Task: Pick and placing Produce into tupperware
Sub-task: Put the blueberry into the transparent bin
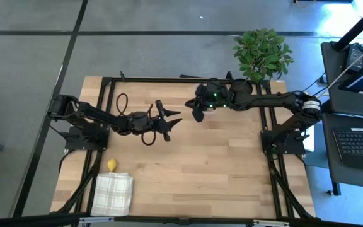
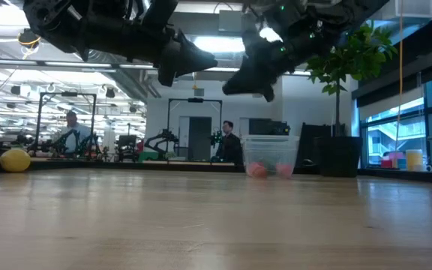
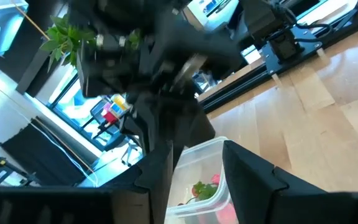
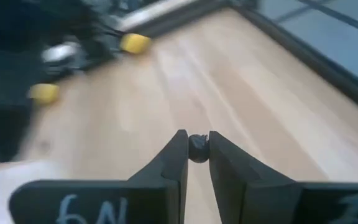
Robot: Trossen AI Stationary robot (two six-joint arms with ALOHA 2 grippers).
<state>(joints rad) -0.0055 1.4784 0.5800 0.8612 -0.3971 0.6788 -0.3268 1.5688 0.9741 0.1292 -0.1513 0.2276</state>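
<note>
The clear tupperware [image 2: 270, 156] stands on the table at the far middle, with red pieces in it; it also shows in the high view [image 1: 210, 114] and the left wrist view [image 3: 201, 180]. My right gripper [image 1: 198, 113] hangs well above the table beside the tupperware, shut on a small dark berry [image 4: 197, 148]. My left gripper [image 1: 172, 121] is open and empty, held up in the air left of the tupperware, its fingers pointing toward it. The yellow lemon [image 1: 111, 165] rests on the table at the near left. My right gripper pinches the small dark berry [image 4: 197, 149] between its two fingertips [image 4: 180, 152], only at their free ends. The fingers slant down toward the table's left and near side. The berry is lifted clear of the table.
A white checked cloth [image 1: 113, 193] lies at the near left corner, close to the lemon. A green leafy plant in a black pot [image 1: 261, 53] stands at the far right. People and benches show in the room beyond the table [image 2: 73, 135].
</note>
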